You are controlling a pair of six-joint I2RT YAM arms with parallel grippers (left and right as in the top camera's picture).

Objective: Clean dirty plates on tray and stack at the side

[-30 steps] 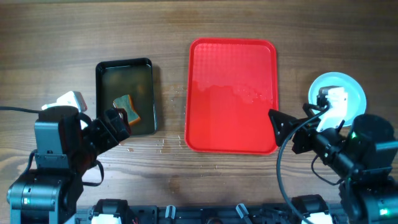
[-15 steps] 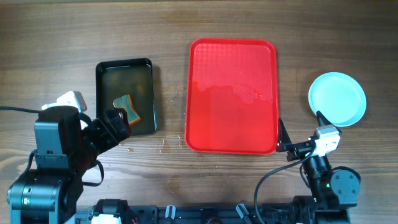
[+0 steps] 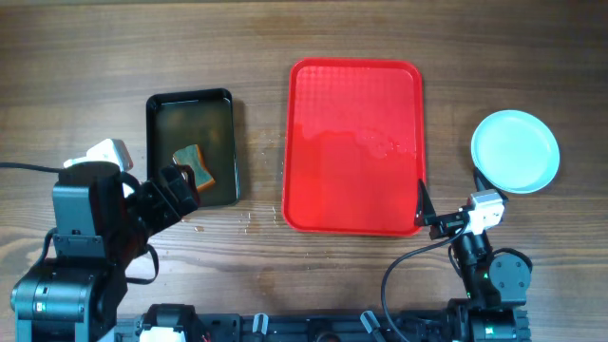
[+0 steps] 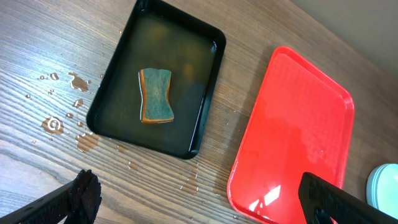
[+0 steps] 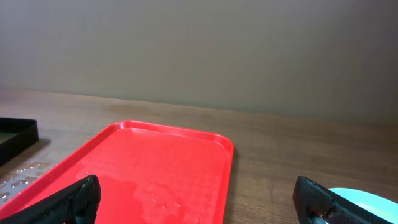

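The red tray (image 3: 356, 142) lies in the middle of the table, wet and with no plate on it; it also shows in the left wrist view (image 4: 298, 143) and the right wrist view (image 5: 149, 168). The pale blue plates (image 3: 515, 150) sit as one round shape on the table right of the tray; I cannot tell how many are stacked. An edge of them shows in the right wrist view (image 5: 368, 201). My right gripper (image 3: 448, 192) is open and empty at the tray's near right corner. My left gripper (image 3: 176, 190) is open and empty by the black tray's near edge.
A black tray (image 3: 190, 147) with murky liquid holds a green and orange sponge (image 3: 193, 163) left of the red tray. Water drops (image 4: 62, 118) spot the wood beside the black tray and between the two trays.
My right arm has pulled back from over the plates toward the table's near edge, leaving the plates uncovered. The left arm has not moved.
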